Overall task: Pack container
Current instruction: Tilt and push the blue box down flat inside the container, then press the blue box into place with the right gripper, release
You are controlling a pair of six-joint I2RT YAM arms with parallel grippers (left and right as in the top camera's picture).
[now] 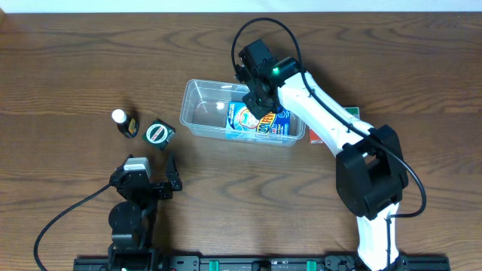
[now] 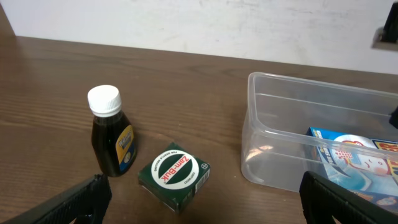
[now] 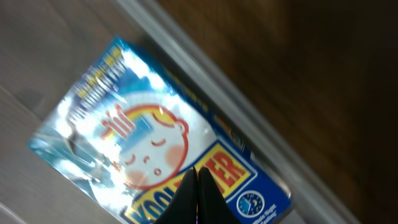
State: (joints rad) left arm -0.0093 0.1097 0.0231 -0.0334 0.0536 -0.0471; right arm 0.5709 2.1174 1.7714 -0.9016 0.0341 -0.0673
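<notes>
The clear plastic container [image 1: 197, 105] sits mid-table and holds a blue Kool Fever box [image 1: 245, 120] lying flat at its right end. My right gripper [image 1: 260, 102] hangs just above that box with its fingers shut together and nothing between them; in the right wrist view the fingertips [image 3: 196, 180] are over the box face [image 3: 137, 130]. My left gripper [image 1: 162, 184] is open and empty near the front left. A green Zam-Buk box [image 2: 175, 175] and a dark bottle with a white cap [image 2: 111, 134] lie ahead of it, left of the container [image 2: 273, 118].
A red and green box [image 1: 352, 111] lies on the table right of the container, partly hidden under my right arm. The container's left half holds nothing. The container wall [image 3: 249, 112] runs diagonally beside the blue box.
</notes>
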